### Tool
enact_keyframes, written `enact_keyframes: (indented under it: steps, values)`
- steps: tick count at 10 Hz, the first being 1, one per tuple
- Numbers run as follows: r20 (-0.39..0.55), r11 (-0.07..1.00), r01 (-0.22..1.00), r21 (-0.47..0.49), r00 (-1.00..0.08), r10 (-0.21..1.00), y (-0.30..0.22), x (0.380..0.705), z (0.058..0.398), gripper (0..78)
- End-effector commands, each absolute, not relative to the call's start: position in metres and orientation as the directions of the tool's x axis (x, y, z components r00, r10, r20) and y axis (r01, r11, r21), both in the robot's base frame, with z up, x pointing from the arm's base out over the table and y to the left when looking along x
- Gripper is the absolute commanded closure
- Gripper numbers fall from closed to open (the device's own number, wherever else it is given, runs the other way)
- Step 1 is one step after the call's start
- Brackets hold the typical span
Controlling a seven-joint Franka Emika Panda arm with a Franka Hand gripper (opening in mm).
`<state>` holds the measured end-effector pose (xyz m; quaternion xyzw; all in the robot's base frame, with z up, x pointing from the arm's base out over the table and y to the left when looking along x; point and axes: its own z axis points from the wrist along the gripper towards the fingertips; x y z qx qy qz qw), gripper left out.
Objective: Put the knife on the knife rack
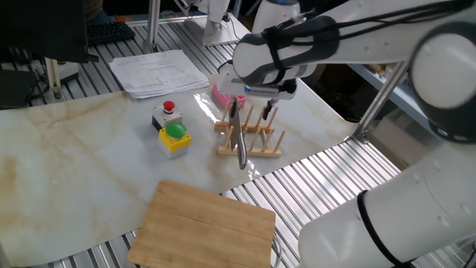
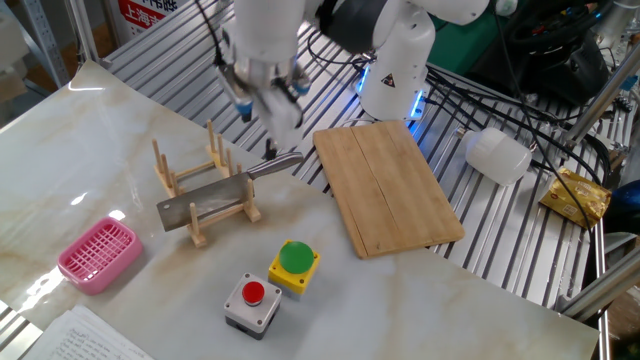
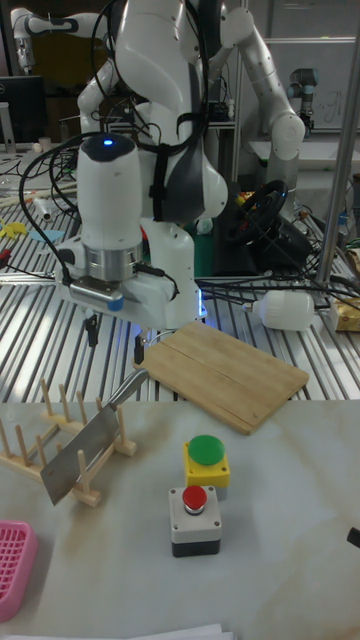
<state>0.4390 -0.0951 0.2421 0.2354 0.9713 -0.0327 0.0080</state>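
The silvery knife (image 2: 205, 204) rests on edge in the light-wood knife rack (image 2: 186, 176), its broad blade (image 3: 78, 452) between the pegs. Its handle (image 3: 127, 386) sticks out past the rack's end toward the cutting board. In the one fixed view the knife (image 1: 236, 138) stands upright in the knife rack (image 1: 260, 143). My gripper (image 3: 115, 341) hangs open above the handle end, apart from the knife, with nothing between its fingers. It is motion-blurred in the other fixed view, where the gripper (image 2: 266, 100) sits above the rack's right end.
A wooden cutting board (image 2: 384, 185) lies right of the rack. A pink basket (image 2: 96, 253) sits at its left. A green-button box (image 2: 293, 267) and a red-button box (image 2: 252, 303) stand in front. Papers (image 1: 158, 72) lie on the table, and a white cylinder (image 2: 497, 155) on the metal slats.
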Motion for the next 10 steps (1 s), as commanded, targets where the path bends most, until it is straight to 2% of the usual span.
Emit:
enact_keyframes:
  steps: [1, 10]
  values:
    - [-0.022, 0.906, 0.42, -0.048, -0.907, 0.42, -0.0892, 0.4335, 0.2519, 0.2]
    - [-0.013, 0.913, 0.407, -0.033, -0.913, 0.407, -0.086, 0.4329, 0.2563, 0.2]
